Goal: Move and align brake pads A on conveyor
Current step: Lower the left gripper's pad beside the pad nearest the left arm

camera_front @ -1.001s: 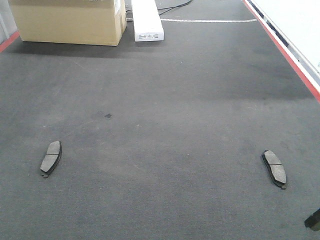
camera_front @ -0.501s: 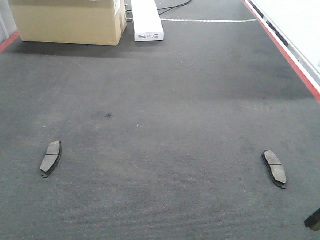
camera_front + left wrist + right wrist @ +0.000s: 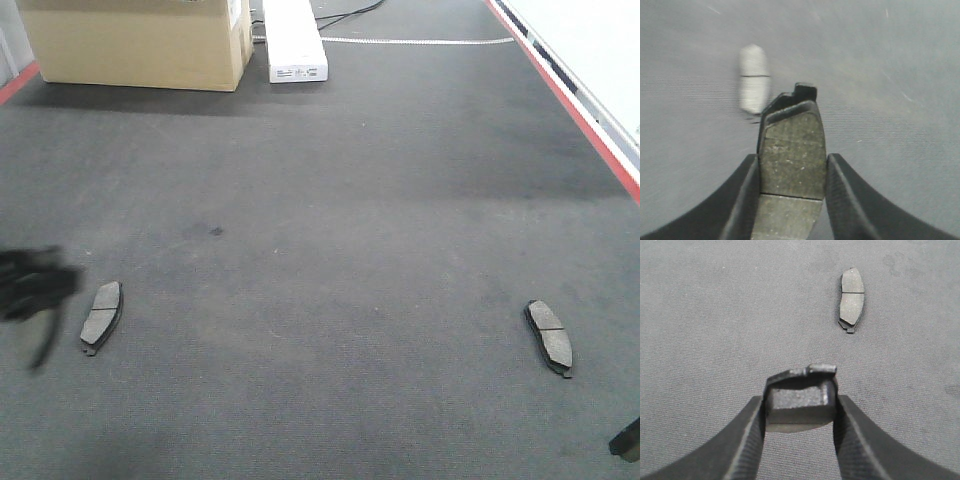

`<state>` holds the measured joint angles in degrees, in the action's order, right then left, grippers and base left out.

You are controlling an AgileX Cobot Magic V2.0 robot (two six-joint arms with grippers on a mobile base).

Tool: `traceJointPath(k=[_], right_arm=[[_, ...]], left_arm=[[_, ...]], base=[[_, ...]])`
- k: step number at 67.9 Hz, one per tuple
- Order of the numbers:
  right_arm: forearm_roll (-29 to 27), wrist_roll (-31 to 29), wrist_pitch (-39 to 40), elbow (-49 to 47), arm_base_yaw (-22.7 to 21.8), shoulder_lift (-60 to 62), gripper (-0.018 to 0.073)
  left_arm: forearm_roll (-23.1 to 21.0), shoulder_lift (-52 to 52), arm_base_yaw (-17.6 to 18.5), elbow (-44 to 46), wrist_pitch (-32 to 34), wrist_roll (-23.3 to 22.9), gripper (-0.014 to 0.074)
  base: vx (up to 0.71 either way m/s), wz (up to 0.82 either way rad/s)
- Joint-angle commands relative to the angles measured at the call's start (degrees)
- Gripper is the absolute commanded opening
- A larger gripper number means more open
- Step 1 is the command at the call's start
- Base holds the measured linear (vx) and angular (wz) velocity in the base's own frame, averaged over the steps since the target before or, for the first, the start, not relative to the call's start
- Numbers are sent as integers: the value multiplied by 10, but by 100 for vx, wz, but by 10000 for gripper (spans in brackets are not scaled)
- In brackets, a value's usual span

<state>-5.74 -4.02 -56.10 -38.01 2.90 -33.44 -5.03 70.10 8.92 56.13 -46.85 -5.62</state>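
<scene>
Two brake pads lie flat on the dark conveyor (image 3: pixel 330 260), one at the left (image 3: pixel 101 316) and one at the right (image 3: pixel 549 337). My left gripper (image 3: pixel 792 158) is shut on a third brake pad (image 3: pixel 792 145), held lengthwise between the fingers above the belt. The left lying pad (image 3: pixel 754 80) shows blurred ahead of it. In the front view that arm is a dark blur (image 3: pixel 30 285) just left of this pad. My right gripper (image 3: pixel 800 399) is shut on a fourth pad (image 3: pixel 800 402), seen end-on. The right lying pad (image 3: pixel 852 297) is ahead and to its right.
A cardboard box (image 3: pixel 140 45) and a long white box (image 3: pixel 293 40) stand at the far end of the belt. Red strips run along the right edge (image 3: pixel 585 115) and the left edge (image 3: pixel 15 85). A dark corner of my right arm (image 3: pixel 627 440) shows at bottom right.
My left arm has swung into the front view at the far left, blurred with motion, beside the left pad. The lying pads and the right arm's corner have not moved.
</scene>
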Motion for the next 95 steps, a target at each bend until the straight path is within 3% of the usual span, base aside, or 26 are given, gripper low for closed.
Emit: traceJointPath(k=[1,20,36,53,62,95], right_arm=[[-1,-4,38,-16,0,-1,-4],[-1,-4,38,-16,0,-1,-4],[-1,-4,38,-16,0,-1,-4],[-1,-4,38,-16,0,-1,-4],[-1,-4,38,-16,0,-1,-4],[-1,-4,36,-16,0,-1,-4]], left_arm=[[-36,77,2,69,20,22,-6],[-43,289,2,224,-49,24,-6],[-44,375,2,319,-86,16,-6],[-42,398,2,327,-76,-30,-6],[-59,410,3,327,-84,-30,-6],[-55,444,20,327,-64,-44,-6]], base=[[0,0],[0,0],[0,0],[0,0],[0,0],[0,0]])
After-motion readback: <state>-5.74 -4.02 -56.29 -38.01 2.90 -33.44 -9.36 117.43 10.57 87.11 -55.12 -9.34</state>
